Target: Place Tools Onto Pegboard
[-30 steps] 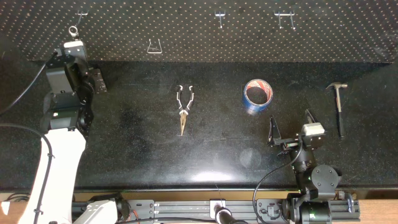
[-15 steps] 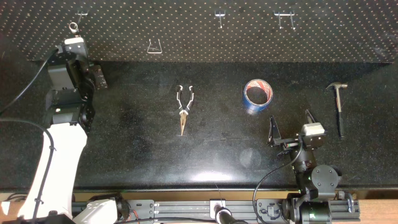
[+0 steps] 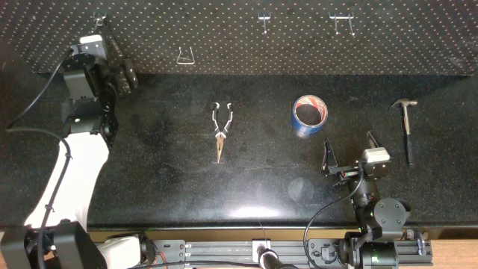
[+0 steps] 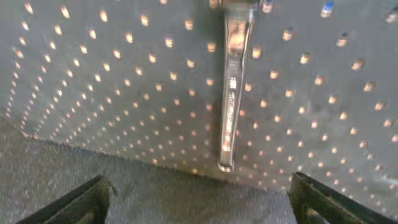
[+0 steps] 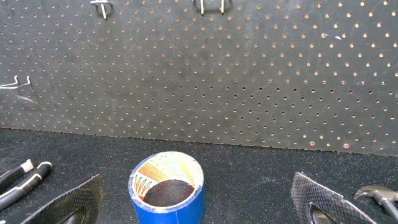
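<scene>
A metal wrench [image 4: 230,93] hangs upright on the black pegboard [image 4: 112,93], and my left gripper [image 4: 202,208] is open just in front of it with nothing between its fingers. From above, the left gripper [image 3: 117,66] is at the pegboard's lower left edge. On the black table lie needle-nose pliers [image 3: 221,131], a blue tape roll [image 3: 308,114] and a hammer [image 3: 406,127]. My right gripper [image 3: 349,152] stands open and empty near the front, facing the tape roll [image 5: 166,186], with the pliers' handles [image 5: 18,177] and the hammer head [image 5: 376,194] off to either side.
On the pegboard are a bare wire triangle hook [image 3: 185,56], a hook [image 3: 264,21] and a double hook [image 3: 342,24]. The pegboard's lower edge meets the table along the back. Open table lies between the pliers and the left arm.
My left arm has moved up and toward the pegboard, and its wrist now covers the wrench in the top view. The right arm and the tools on the table have not moved.
</scene>
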Controlling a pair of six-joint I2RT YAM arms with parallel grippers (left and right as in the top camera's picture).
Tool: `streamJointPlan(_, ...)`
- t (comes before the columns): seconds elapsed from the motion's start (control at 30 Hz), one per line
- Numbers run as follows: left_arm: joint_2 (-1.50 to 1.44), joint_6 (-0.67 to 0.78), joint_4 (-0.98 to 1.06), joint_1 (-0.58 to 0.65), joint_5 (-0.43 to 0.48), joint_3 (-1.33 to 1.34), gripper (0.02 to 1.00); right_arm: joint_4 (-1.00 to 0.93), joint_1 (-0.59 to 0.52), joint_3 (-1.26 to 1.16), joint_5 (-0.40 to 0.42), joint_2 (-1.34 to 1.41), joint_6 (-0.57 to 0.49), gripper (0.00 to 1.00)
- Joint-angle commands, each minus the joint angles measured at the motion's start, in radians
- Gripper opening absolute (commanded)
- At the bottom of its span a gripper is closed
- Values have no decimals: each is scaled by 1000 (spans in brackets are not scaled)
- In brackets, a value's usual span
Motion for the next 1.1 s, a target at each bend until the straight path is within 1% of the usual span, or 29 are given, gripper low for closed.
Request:
streamJointPlan(0.03,3,-5,-8,4,52,58,939,-3,1,-5,-2,-7,-7,989)
streamJointPlan(0.07,3,-35,-72,4,85,88,941,-3,1,-5,-2,-7,-7,991)
streamJointPlan(0.1,3,-128,-210,4,111,142,943,-3,1,-5,-2,-7,-7,991)
streamJointPlan(0.13,3,-244,-402,-10,130,204,947,-3,1,-5,-2,-7,-7,991)
streamJointPlan(0.17,4,-322,-558,-31,132,246,950,-3,1,-5,-2,-7,-7,991)
streamJointPlan(0.2,10,-350,-743,-77,130,290,952,-3,1,-5,-2,-7,-7,991)
streamJointPlan(0.23,25,-341,-843,-138,107,308,956,-3,1,-5,-2,-7,-7,991)
streamJointPlan(0.27,66,-341,-932,-243,97,325,958,-3,1,-5,-2,-7,-7,991)
streamJointPlan(0.3,109,-369,-967,-317,94,347,956,-3,1,-5,-2,-7,-7,991)
streamJointPlan(0.33,174,-410,-997,-386,110,387,958,-3,1,-5,-2,-7,-7,991)
streamJointPlan(0.37,297,-410,-1033,-458,164,491,963,-3,1,-5,-2,-7,-7,991)
streamJointPlan(0.4,377,-406,-1088,-491,189,590,978,-3,1,-5,-2,-7,-7,991)
streamJointPlan(0.43,476,-379,-1193,-527,200,737,996,-3,1,-5,-2,-7,-7,991)
streamJointPlan(0.47,607,-354,-1360,-575,156,943,996,-3,1,-5,-2,-7,-7,991)
streamJointPlan(0.5,679,-355,-1445,-601,106,1064,996,-3,1,-5,-2,-7,-7,989)
streamJointPlan(0.57,746,-356,-1476,-625,89,1157,996,-3,1,-5,-2,-7,-7,989)
streamJointPlan(0.6,753,-387,-1473,-625,91,1147,996,-3,1,-5,-2,-7,-7,991)
streamJointPlan(0.67,761,-396,-1451,-615,113,1086,993,-3,1,-5,-2,-7,-7,991)
streamJointPlan(0.7,761,-448,-1406,-610,132,1025,996,-3,1,-5,-2,-7,-7,991)
streamJointPlan(0.77,756,-538,-1289,-604,226,918,996,-3,1,-5,-2,-7,-7,991)
streamJointPlan(0.8,750,-595,-1261,-613,229,864,996,-3,1,-5,-2,-7,-7,991)
streamJointPlan(0.87,745,-612,-1221,-629,208,810,996,-3,1,-5,-2,-7,-7,991)
streamJointPlan(0.97,730,-640,-1208,-622,195,810,996,-3,1,-5,-2,-7,-7,991)
streamJointPlan(1.0,722,-639,-1214,-622,178,810,996,-3,1,-5,-2,-7,-7,993)
streamJointPlan(1.03,716,-628,-1228,-619,153,810,996,-3,1,-5,-2,-7,-7,991)
streamJointPlan(1.1,716,-570,-1226,-604,149,810,996,-3,1,-5,-2,-7,-7,991)
